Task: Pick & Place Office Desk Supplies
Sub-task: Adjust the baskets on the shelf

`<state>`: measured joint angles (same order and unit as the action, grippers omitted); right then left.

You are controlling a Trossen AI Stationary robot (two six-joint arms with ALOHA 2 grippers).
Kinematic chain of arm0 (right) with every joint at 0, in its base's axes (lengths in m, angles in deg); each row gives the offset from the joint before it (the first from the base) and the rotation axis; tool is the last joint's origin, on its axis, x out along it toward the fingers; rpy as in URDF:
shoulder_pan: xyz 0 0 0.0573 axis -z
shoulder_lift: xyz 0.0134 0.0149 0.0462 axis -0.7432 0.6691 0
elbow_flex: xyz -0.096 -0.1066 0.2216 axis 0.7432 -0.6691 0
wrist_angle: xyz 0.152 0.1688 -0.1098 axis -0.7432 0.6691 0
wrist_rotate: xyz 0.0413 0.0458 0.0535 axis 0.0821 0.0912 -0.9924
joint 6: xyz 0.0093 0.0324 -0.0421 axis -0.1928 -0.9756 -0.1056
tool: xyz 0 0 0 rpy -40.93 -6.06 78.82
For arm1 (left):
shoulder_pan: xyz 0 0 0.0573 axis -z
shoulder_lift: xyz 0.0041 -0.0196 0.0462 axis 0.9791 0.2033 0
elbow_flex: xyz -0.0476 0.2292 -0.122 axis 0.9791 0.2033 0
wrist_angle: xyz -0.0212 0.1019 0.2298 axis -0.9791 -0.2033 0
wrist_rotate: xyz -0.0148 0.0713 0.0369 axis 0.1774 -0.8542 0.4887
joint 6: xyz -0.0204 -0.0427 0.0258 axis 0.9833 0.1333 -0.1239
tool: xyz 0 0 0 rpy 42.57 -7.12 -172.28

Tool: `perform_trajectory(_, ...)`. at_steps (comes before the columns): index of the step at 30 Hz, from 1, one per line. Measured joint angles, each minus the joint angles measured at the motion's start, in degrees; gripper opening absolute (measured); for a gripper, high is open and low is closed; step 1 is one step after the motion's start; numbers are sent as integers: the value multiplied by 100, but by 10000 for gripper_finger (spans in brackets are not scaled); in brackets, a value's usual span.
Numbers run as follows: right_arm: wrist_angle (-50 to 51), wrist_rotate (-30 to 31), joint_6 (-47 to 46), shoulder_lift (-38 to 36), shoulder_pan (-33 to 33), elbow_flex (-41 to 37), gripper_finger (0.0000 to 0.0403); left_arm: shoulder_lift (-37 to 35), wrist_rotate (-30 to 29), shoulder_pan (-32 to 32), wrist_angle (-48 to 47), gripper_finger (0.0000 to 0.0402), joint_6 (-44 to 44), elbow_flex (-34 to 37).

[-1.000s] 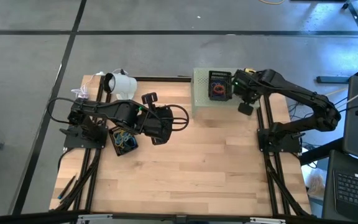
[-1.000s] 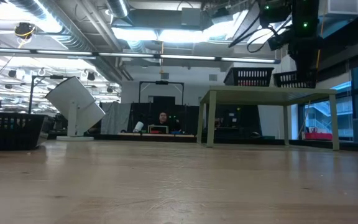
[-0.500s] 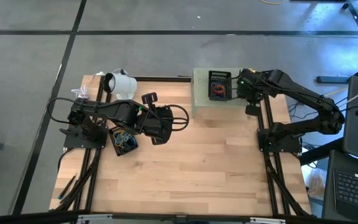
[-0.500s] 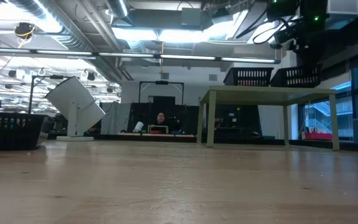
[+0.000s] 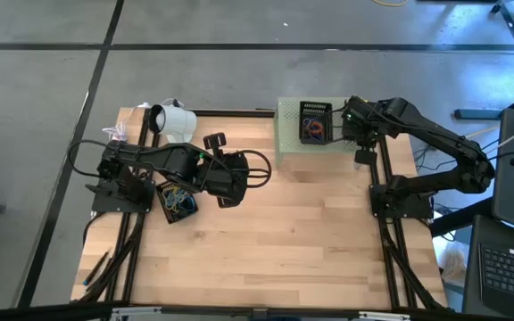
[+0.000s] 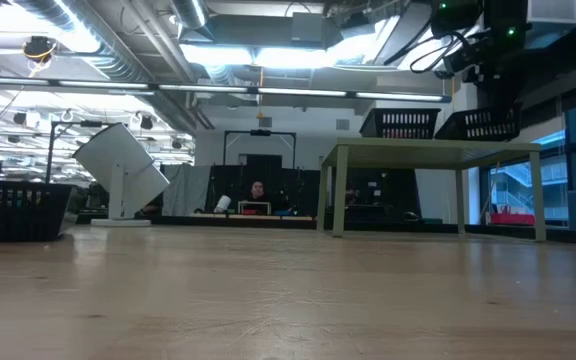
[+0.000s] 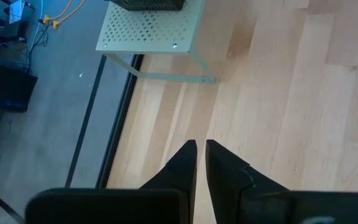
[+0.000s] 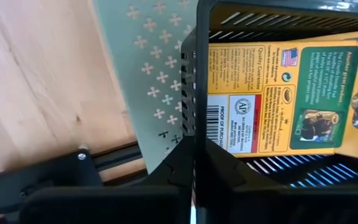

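Observation:
My right gripper (image 8: pixel 194 140) is at the right part of the pale green perforated stand (image 5: pixel 293 156), shut on a black mesh basket that holds a yellow printed packet (image 8: pixel 272 93). In the low view this basket (image 6: pixel 478 123) sits tilted on the stand under the gripper (image 6: pixel 498 90); in the high view the arm covers it. A second black basket (image 5: pixel 315 122) with coloured bands sits on the stand beside it. My left gripper (image 7: pixel 199 144) hovers shut over the table's left middle (image 5: pixel 237 176), holding nothing. My right gripper holds the basket by its side wall (image 8: pixel 194 93), near the rim. The wall runs between the two fingers (image 8: pixel 173 158), one inside the basket and one outside. The fingers come from above, pointing down. The basket is tilted, with its bottom on the stand.
Another black basket (image 5: pixel 177 203) with coloured bands lies on the table under my left arm. A white cup-like object (image 5: pixel 175 119) stands at the far left corner. Bare wood fills the table's middle and near side. A person sits far off in the room (image 6: pixel 257 190).
My right gripper has moved a little toward the table's right edge, still shut on the basket wall. In the low view the held basket has shifted slightly with it and tipped from nearly level to tilted.

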<state>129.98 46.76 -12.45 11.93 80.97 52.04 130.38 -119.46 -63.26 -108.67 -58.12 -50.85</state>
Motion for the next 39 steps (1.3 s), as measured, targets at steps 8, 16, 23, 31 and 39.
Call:
perform_trajectory(8,-1,98,-22,0,0,0,33,0,0,0,0,27,4,0)
perform_trajectory(16,-4,95,-38,2,0,2,34,0,0,0,0,27,7,0)
perform_trajectory(23,-4,83,-154,2,0,2,86,0,30,0,0,27,11,0)
perform_trajectory(31,240,142,-396,2,-151,406,150,0,94,0,0,26,4,0)
perform_trajectory(39,-573,-61,-2861,0,-192,1320,153,0,175,0,0,26,7,0)
